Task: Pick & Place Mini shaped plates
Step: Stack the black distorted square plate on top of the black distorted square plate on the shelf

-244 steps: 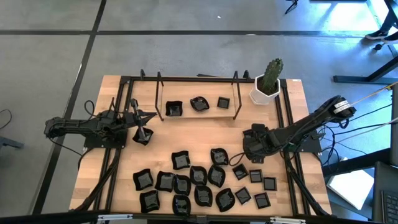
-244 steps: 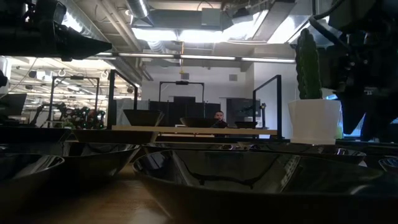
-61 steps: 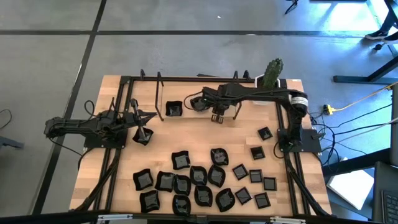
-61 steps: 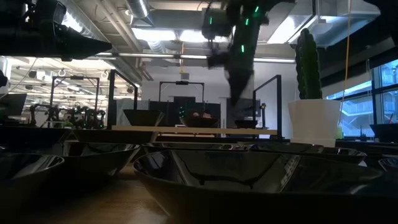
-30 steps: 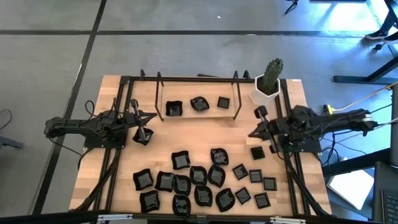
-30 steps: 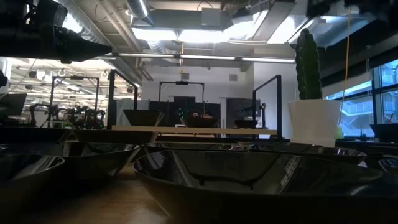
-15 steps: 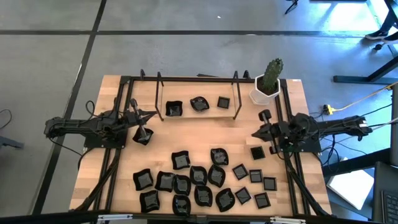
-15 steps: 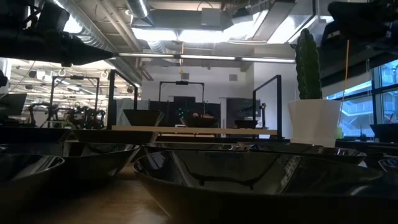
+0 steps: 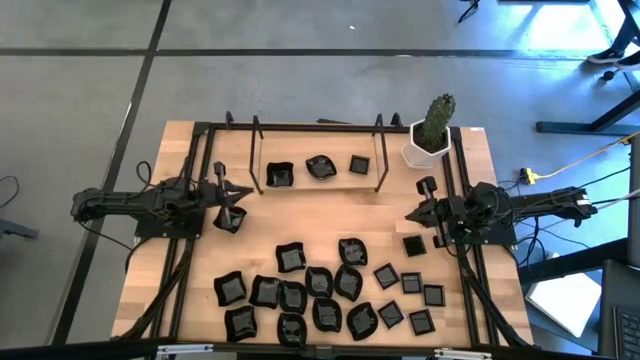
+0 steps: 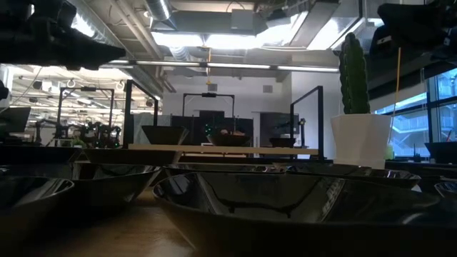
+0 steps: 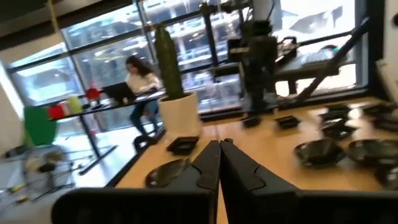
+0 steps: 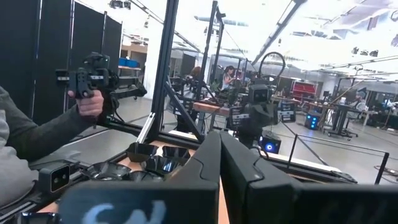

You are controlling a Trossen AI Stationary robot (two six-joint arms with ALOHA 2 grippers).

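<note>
High view: overhead, straight down on the whole desk [image 9: 330, 200]. Low view: at desktop level, close behind the mini shaped plates [image 10: 285, 207], facing the room. Each wrist view looks level across the desk toward the opposite arm. All but the right wrist view share the cactus pot [image 9: 428, 143].

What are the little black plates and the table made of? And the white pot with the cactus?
The tiny glossy black mini plates look like glazed ceramic or shiny plastic: they catch bright reflections, though which one is unclear. The light brown table looks like wood, with pale plank-like grain. The white hexagonal pot holding the green cactus looks like smooth matte ceramic or plastic.
</note>
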